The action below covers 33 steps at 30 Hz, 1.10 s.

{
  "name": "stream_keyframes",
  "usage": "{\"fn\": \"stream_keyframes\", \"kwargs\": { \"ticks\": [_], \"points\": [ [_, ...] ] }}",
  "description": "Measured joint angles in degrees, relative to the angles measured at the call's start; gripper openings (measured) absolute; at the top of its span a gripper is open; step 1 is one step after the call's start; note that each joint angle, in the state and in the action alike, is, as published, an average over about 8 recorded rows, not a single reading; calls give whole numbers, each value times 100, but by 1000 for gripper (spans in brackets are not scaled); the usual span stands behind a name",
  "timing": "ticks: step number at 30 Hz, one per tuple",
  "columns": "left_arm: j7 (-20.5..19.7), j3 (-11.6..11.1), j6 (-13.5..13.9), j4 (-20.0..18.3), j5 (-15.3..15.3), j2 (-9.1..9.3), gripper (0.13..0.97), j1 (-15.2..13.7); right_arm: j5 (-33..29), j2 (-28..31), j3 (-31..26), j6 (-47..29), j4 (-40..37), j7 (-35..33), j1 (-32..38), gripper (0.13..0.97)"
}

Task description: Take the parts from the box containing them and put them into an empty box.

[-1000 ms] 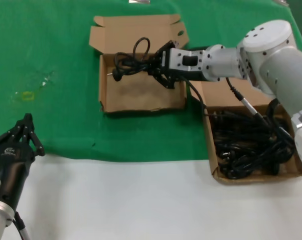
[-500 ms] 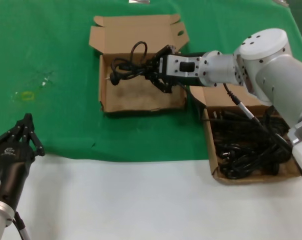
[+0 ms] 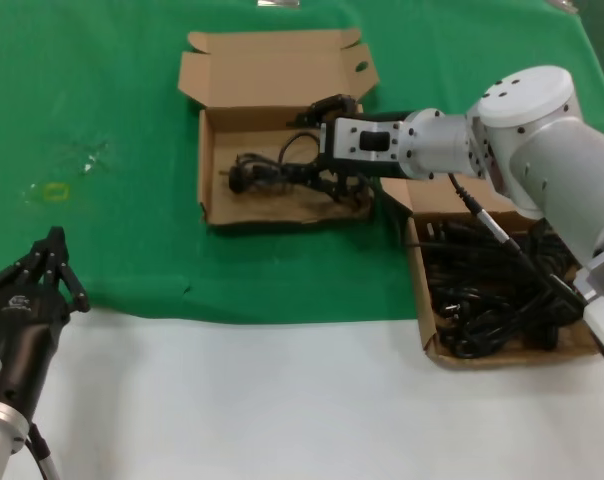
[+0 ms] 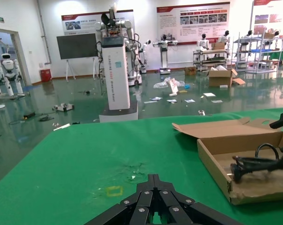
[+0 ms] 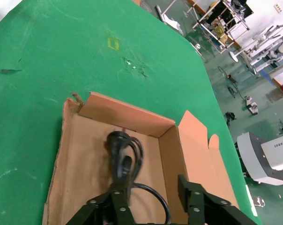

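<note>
Right wrist view: black looped power cord [image 5: 123, 157] seen between spread fingers of right gripper [image 5: 153, 199].
Change: cord lowered into open cardboard box [image 3: 218, 190].
Left gripper [image 3: 44, 270]: closed, lower left.

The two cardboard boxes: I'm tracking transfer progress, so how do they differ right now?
The far box holds a single black power cord on its mostly bare floor; the near box is crammed with a tangle of cords. The right pincer reaches into the far box, open around that cord, while nothing reaches into the near box. The left pincer is parked by the table's edge. Both boxes are brown, open-topped cardboard on green cloth.
</note>
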Motion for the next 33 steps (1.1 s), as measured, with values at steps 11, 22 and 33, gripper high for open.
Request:
{"fn": "stream_keyframes", "kwargs": {
  "ticks": [11, 22, 33],
  "points": [
    [0, 0, 0, 0, 0, 0, 144, 0, 82, 0, -61, 12, -2, -24, -8, 466],
    [0, 0, 0, 0, 0, 0, 171, 0, 81, 10, -38, 35, 52, 5, -56, 717],
    [0, 0, 0, 0, 0, 0, 271, 0, 59, 183, 348, 392, 937, 521, -831, 893]
  ]
}}
